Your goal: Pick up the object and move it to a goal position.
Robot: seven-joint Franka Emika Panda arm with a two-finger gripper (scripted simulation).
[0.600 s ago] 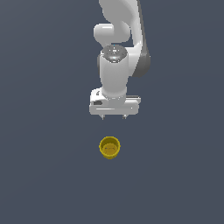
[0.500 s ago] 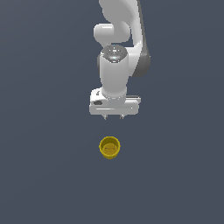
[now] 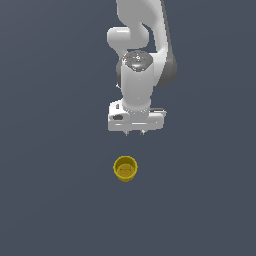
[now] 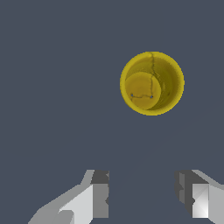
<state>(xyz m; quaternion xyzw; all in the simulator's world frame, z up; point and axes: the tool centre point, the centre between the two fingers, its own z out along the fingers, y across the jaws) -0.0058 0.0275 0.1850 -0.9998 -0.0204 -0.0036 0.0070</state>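
Plain dark grey-blue floor (image 3: 55, 200)

Yellow cup (image 3: 125, 168) smooth matt plastic; white arm (image 3: 137, 85) slightly glossy.

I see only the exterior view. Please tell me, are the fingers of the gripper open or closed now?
Observer: Open. In the wrist view the gripper shows a clear gap between its two fingers, with only floor in it.
Operator: Is the yellow cup upright, or lying on its side?
Observer: Upright. The wrist camera looks straight into the yellow cup; its round bottom shows inside the rim.
Operator: Is something inside the cup?
Observer: No, it is hollow. Only thin dark lines show on its inner wall and bottom.
Operator: Is the cup already between the fingers?
Observer: No. It stands apart from the fingertips, with bare floor between.
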